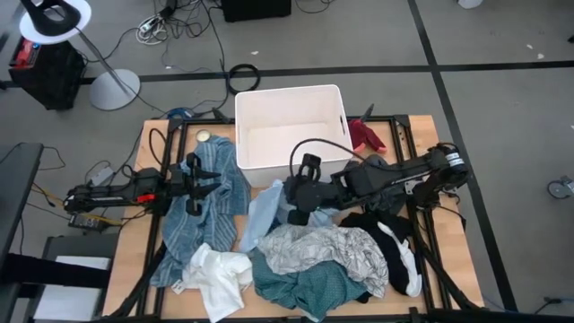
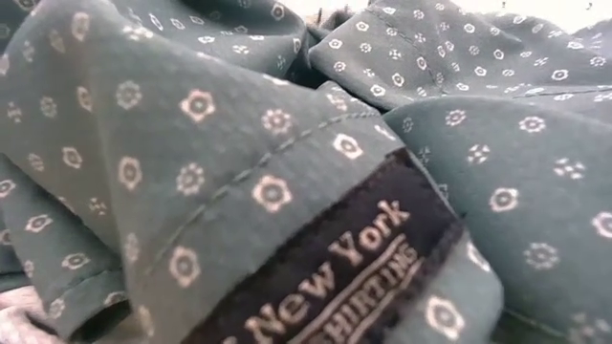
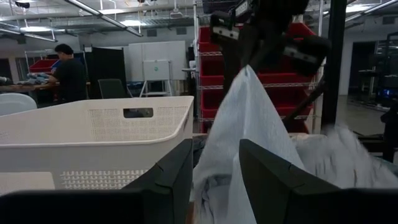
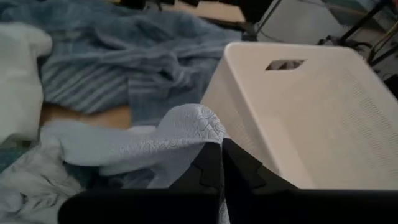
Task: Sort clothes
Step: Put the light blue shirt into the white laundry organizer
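Note:
My right gripper (image 1: 294, 199) is shut on the light blue garment (image 1: 266, 211) just in front of the white bin (image 1: 289, 97). In the left wrist view it pulls the cloth (image 3: 249, 124) up into a peak. My left gripper (image 1: 215, 179) is open and empty over the denim-blue garment (image 1: 193, 224), its fingers (image 3: 180, 180) pointing toward the light blue one. The plain white garment (image 1: 218, 274), leaf-print garment (image 1: 327, 249), teal garment (image 1: 300, 287), black garment (image 1: 381, 220) and a white piece (image 1: 405, 262) lie heaped on the table. The red garment (image 1: 366, 135) lies beside the bin. My right gripper pinches a raised fold of the light blue garment (image 4: 200, 127) between its two shut fingers, coming from above. The cloth is drawn up into a taut peak (image 3: 247, 74) below the fingers. Its lower part still lies on the pile.
The teal flower-print cloth (image 2: 287, 143) fills the low view. The bin stands at the table's far middle. A person (image 3: 67, 74) stands in the room beyond the table. Cables and a lamp stand (image 1: 112, 90) lie on the floor behind.

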